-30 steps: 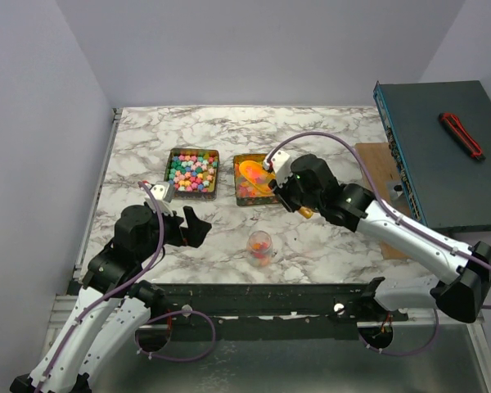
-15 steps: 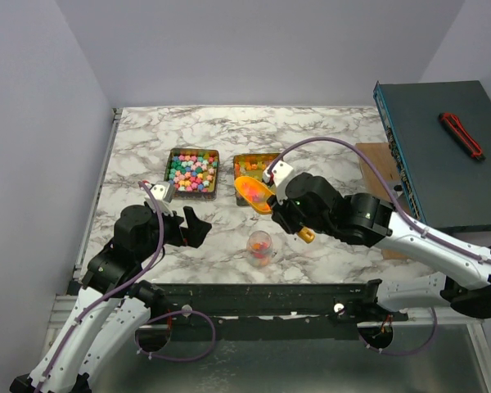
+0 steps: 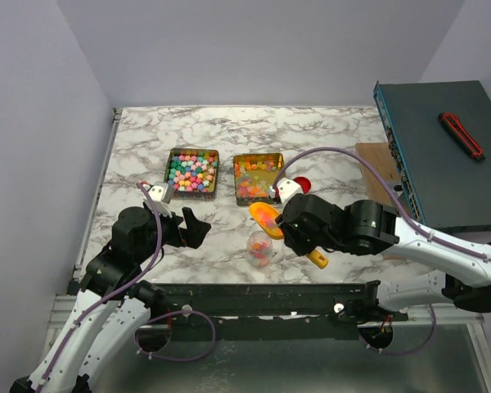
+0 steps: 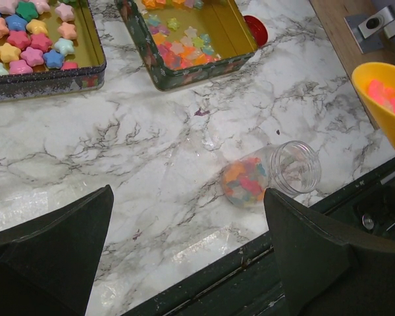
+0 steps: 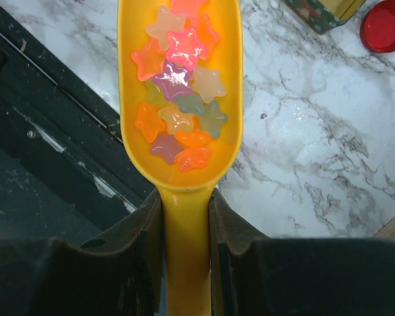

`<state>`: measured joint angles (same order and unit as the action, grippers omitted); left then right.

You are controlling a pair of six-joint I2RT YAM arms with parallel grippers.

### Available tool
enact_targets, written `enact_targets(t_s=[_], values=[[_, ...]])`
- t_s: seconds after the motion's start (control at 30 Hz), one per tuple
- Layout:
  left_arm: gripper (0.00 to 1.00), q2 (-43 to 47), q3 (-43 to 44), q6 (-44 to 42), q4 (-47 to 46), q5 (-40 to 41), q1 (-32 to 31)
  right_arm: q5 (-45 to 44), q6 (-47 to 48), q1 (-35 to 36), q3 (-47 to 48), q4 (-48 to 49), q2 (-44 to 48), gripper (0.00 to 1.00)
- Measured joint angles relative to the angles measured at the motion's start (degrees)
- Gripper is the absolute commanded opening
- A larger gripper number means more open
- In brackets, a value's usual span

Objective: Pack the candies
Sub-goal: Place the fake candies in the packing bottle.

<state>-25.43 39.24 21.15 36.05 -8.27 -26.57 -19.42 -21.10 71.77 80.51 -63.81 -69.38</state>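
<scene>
R claw (image 5: 185,224) clamped on yellow-orange plastic scoop (image 5: 184,184) handle. Glossy star-shaped jelly candies (image 5: 178,118) look light, slippery, so carry by scoop, level. L claw (image 4: 187,247) apart, empty.

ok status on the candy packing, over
Right gripper shut on scoop, loaded with candies. Left gripper open, clear of jar. Jar part-filled, nothing blocking its mouth.

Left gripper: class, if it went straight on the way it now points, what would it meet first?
Probably the clear jar, part filled with candies. It sits ahead of the open left gripper, slightly off-centre between its fingers. Depth is unclear, so the gripper might only graze it.
</scene>
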Motion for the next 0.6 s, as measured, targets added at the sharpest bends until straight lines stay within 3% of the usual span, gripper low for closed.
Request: enact_targets(t_s=[0.6], values=[[0.99, 0.6, -0.1, -0.2, 0.0, 0.0, 0.0, 5.0, -7.9, 5.5, 0.0, -9.5, -1.7, 0.01]])
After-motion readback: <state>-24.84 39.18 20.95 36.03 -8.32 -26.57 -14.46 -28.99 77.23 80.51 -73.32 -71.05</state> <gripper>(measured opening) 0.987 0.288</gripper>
